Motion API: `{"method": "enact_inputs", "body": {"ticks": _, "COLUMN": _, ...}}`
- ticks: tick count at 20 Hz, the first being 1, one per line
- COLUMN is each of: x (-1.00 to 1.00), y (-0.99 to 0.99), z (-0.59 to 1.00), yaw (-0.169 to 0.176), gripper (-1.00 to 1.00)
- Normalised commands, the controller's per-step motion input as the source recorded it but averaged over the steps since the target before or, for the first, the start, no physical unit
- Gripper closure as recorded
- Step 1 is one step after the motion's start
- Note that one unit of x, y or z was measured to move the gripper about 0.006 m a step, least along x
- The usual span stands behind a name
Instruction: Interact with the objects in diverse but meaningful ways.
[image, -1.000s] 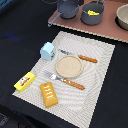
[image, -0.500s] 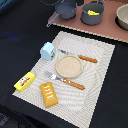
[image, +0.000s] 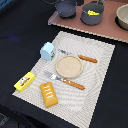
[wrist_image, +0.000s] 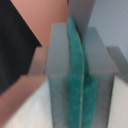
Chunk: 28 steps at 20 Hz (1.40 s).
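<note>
Woven striped placemat (image: 95, 75), round tan plate (image: 69, 66), scored bread block (image: 49, 94)

Tan plate (image: 68, 67) between fork (image: 64, 80) and knife (image: 79, 56) on striped placemat (image: 97, 85).

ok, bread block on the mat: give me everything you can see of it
The bread block is an orange-brown rectangular slab with rounded corners and a row of short pale score marks across its top; it looks like moulded plastic. It lies flat and slightly skewed near the middle of the placemat's edge closest to the camera. The yellow red-labelled box sits to the exterior view's left of it, close but apparently apart; the fork lies just beyond. Nothing rests on it, and no gripper is near it in the exterior view.
</note>
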Motion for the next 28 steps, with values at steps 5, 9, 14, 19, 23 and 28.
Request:
{"method": "enact_inputs", "body": {"ticks": 5, "x": 0.38, "y": 0.4, "z": 0.0, "yaw": 0.0, "gripper": 1.0}}
{"method": "enact_inputs", "body": {"ticks": 9, "x": 0.38, "y": 0.49, "z": 0.0, "yaw": 0.0, "gripper": 1.0}}
{"method": "enact_inputs", "body": {"ticks": 14, "x": 0.41, "y": 0.55, "z": 0.01, "yaw": 0.0, "gripper": 1.0}}
{"method": "enact_inputs", "body": {"ticks": 19, "x": 0.25, "y": 0.44, "z": 0.0, "yaw": 0.001, "gripper": 1.0}}
{"method": "enact_inputs", "body": {"ticks": 23, "x": 0.17, "y": 0.38, "z": 0.0, "yaw": 0.004, "gripper": -1.0}}
{"method": "enact_inputs", "body": {"ticks": 28, "x": 0.3, "y": 0.42, "z": 0.25, "yaw": 0.0, "gripper": -1.0}}
